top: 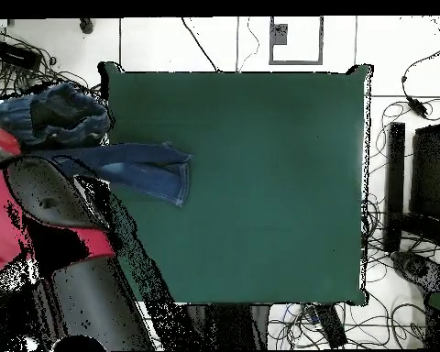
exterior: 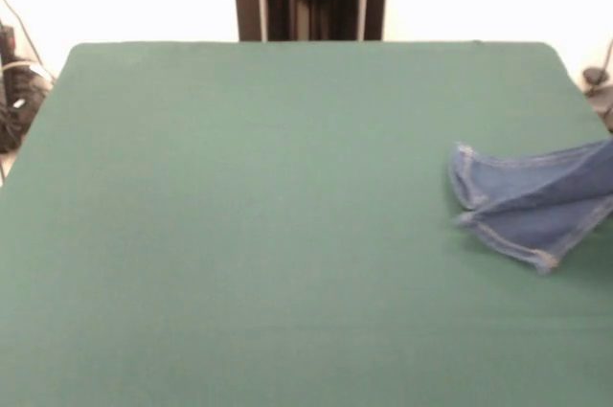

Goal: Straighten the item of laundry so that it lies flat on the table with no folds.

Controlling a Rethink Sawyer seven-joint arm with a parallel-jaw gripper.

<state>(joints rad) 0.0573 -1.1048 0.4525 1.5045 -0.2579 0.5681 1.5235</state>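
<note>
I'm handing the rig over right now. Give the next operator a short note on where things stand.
Pincer: not seen in either view; only the arm shows, at the overhead view's left.
Jeans: at the table's edge, the right in the front view, legs overlapping and folded, the rest bunched past the edge.
Done: nothing flat yet.
Left: pull the jeans onto the table and spread out every fold.
</note>
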